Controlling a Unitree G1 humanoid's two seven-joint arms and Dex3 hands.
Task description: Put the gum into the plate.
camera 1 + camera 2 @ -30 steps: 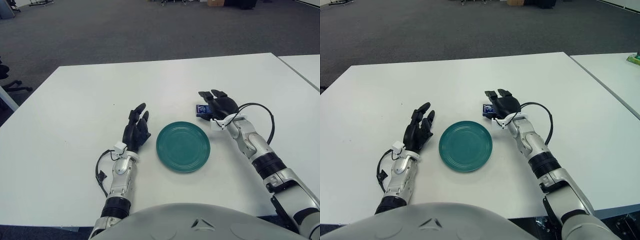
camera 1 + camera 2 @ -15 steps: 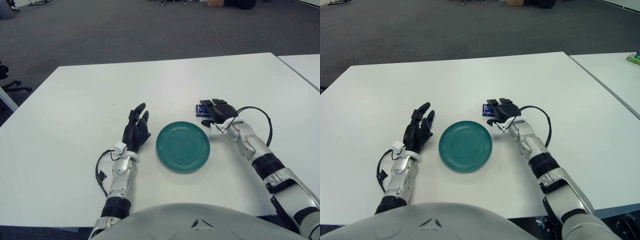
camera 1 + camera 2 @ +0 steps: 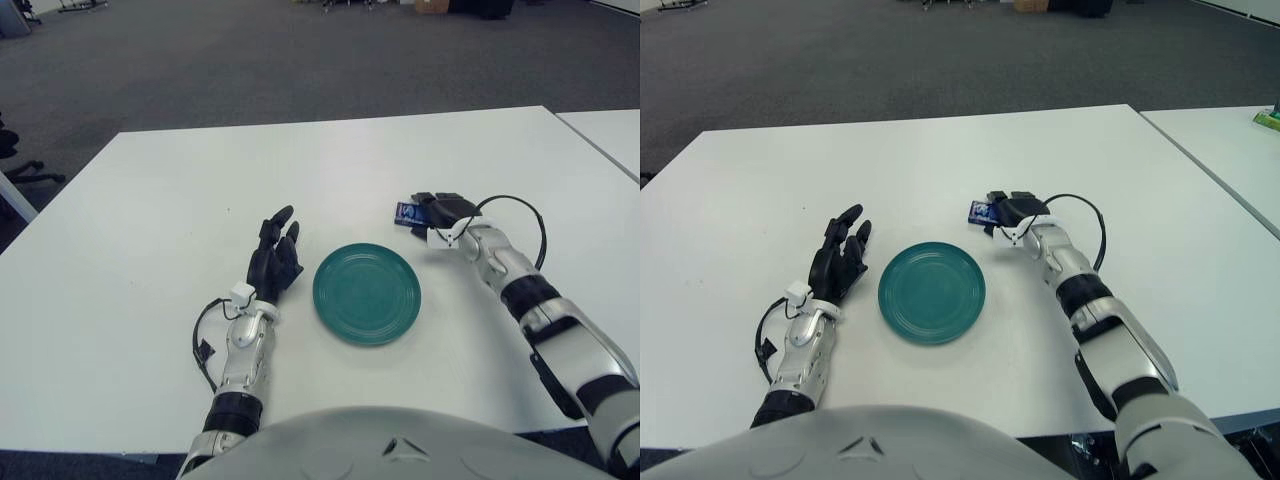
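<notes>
The gum (image 3: 404, 212) is a small blue pack lying on the white table just beyond the upper right rim of the green plate (image 3: 366, 293). My right hand (image 3: 432, 209) is low on the table at the pack's right end. Its fingers are curled over that end, and the left part of the pack sticks out from under them. The plate holds nothing. My left hand (image 3: 274, 255) rests on the table left of the plate with its fingers spread and holds nothing.
The white table (image 3: 150, 250) stretches wide to the left and behind the plate. A second white table (image 3: 610, 130) stands at the far right, across a narrow gap. Dark carpet lies beyond.
My right hand has dropped from above the gum to table level, and its fingers have closed on the pack's right end. The left hand and the plate have not moved.
</notes>
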